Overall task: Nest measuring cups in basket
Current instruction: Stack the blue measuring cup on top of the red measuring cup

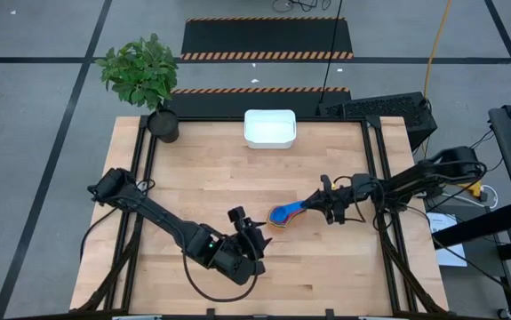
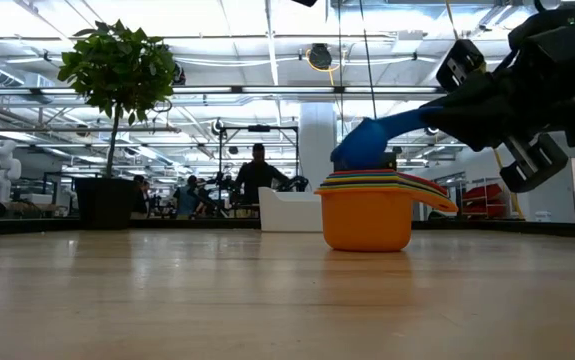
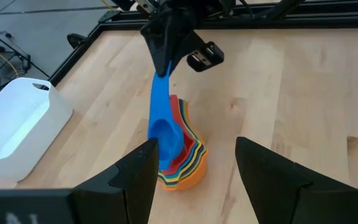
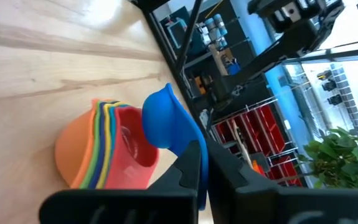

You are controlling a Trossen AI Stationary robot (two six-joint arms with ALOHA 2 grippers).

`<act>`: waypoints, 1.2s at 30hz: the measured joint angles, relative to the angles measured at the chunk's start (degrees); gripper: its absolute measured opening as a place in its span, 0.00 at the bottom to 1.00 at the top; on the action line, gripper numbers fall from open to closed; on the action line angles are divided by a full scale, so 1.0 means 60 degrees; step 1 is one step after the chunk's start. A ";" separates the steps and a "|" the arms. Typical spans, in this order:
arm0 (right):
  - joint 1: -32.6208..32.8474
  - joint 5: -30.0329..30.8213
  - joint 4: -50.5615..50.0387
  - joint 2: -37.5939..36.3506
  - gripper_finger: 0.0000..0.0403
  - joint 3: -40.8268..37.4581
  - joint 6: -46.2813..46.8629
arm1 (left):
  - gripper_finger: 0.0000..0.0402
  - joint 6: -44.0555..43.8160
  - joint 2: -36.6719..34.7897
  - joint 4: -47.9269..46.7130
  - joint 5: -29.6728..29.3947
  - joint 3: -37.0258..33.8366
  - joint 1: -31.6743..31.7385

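Several nested measuring cups stand on the wood by the base of the orange outer cup; a red one lies innermost. Over the stack's mouth a blue measuring cup is tilted, with my right gripper shut on it. I cannot tell if its bowl touches the stack. My left gripper is open just near-left of the stack, with nothing between its fingers. The white basket sits at the table's far edge, well away from the cups. My right gripper pinches the blue cup's handle between its two fingers, near the handle's free end. The fingers come in about level from the table's right, lying along the handle. The cup is tilted, bowl end lower, at the mouth of the stack.
A dark pot with a green plant stands at the far left corner. Black frame rails run along the table's sides. Bare wood lies between the stack and the basket. People stand in the room beyond the table.
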 joint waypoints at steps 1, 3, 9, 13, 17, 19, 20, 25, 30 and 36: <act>0.0000 -0.0001 0.0001 0.0041 0.00 0.0002 -0.0016 | 0.53 0.0000 0.0000 0.0000 0.0000 0.0000 0.0000; 0.0004 -0.0011 0.0002 0.0121 0.00 0.0004 -0.0003 | 0.53 0.0031 0.0000 0.0000 -0.0003 0.0000 0.0004; 0.0004 -0.0011 -0.0003 0.0303 0.01 0.0004 0.0005 | 0.53 0.0076 0.0000 0.0000 -0.0004 0.0000 0.0004; 0.0004 -0.0011 -0.0065 0.0305 0.03 0.0004 0.0014 | 0.53 0.0073 0.0000 0.0000 -0.0004 0.0000 0.0004; 0.0004 0.0000 -0.0083 0.0305 0.08 0.0004 0.0374 | 0.53 0.0069 0.0000 0.0000 -0.0004 0.0000 0.0004; 0.0004 0.0007 -0.0085 0.0305 0.11 0.0004 0.0599 | 0.53 0.0066 0.0000 0.0000 -0.0004 0.0000 0.0004; 0.0004 0.0029 -0.0081 0.0305 0.13 0.0004 0.0749 | 0.53 0.0056 0.0000 0.0000 0.0000 0.0000 0.0004; 0.0004 0.0130 -0.0082 0.0305 0.23 0.0004 0.1288 | 0.53 -0.0066 0.0000 0.0000 0.0139 0.0000 -0.0004; 0.0004 0.0530 -0.0087 0.0305 0.31 0.0004 0.1687 | 0.53 -0.0057 0.0000 0.0000 0.0186 0.0000 -0.0004; 0.0004 0.0597 -0.0229 0.0305 0.37 0.0006 0.2513 | 0.53 -0.0029 0.0000 0.0000 0.0192 0.0000 -0.0004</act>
